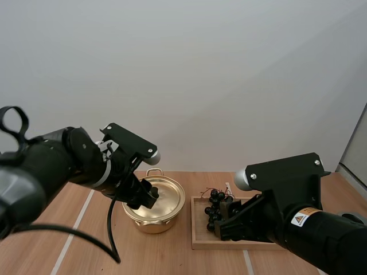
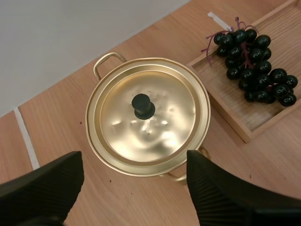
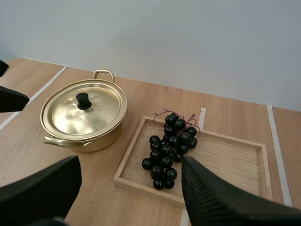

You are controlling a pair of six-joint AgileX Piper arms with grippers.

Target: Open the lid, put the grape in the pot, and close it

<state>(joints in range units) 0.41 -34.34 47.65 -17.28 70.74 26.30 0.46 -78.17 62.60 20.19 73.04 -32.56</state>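
A gold pot point(image 1: 153, 215) point(image 3: 75, 134) stands on the table with its lid point(image 2: 148, 117) point(image 3: 84, 110) on, a black knob point(image 2: 143, 105) at the lid's middle. My left gripper point(image 1: 146, 196) point(image 2: 134, 181) hangs above the lid, open, fingers point(image 2: 44, 186) wide apart on either side of it. A bunch of dark grapes point(image 1: 215, 207) point(image 2: 251, 66) point(image 3: 169, 146) lies in the wooden tray point(image 1: 229, 240) point(image 3: 225, 162) to the pot's right. My right gripper point(image 1: 225, 224) point(image 3: 127, 193) is open high above the tray, close to the grapes.
White tape lines point(image 1: 74, 226) cross the wooden table. A pale wall stands behind the table. The tray's right half point(image 3: 235, 160) is bare wood.
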